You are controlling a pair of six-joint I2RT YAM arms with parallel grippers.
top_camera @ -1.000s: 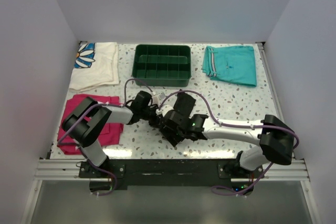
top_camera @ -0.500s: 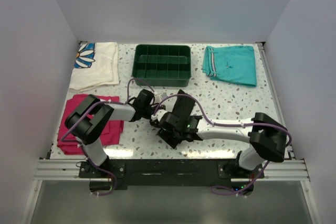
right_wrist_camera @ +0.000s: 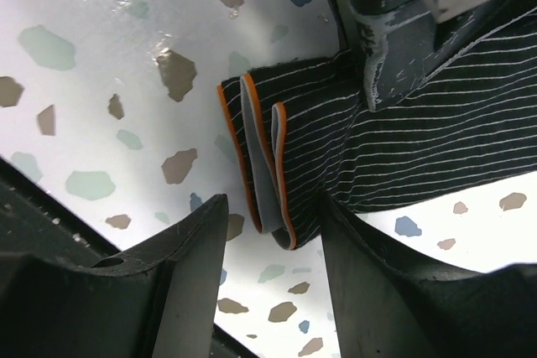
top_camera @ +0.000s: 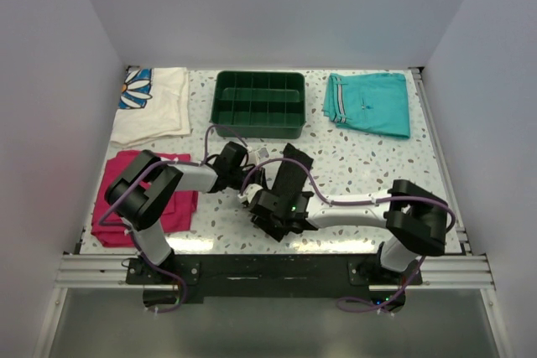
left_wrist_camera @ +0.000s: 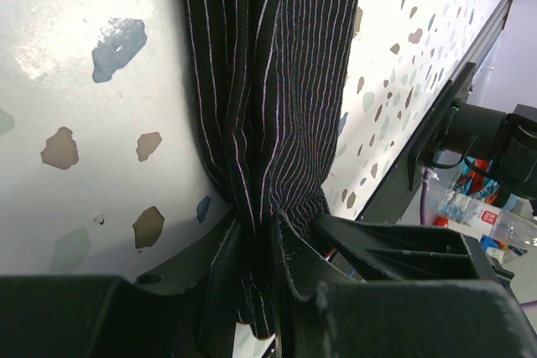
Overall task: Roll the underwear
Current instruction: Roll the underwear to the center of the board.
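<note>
— Where's the underwear (left_wrist_camera: pixel 268 81)?
— On the speckled table (top_camera: pixel 369 165), just on the near side of the green tray (top_camera: pixel 260 129). The left gripper (left_wrist_camera: pixel 256 245) pinches a bunched end of it.
— And the right gripper (right_wrist_camera: pixel 270 245)?
— Fingers apart, straddling its folded orange-edged end without clamping it.

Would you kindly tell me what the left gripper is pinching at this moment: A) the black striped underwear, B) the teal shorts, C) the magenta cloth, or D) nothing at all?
A: in the left wrist view, the left gripper is closed on a bunched fold of the underwear.
</note>
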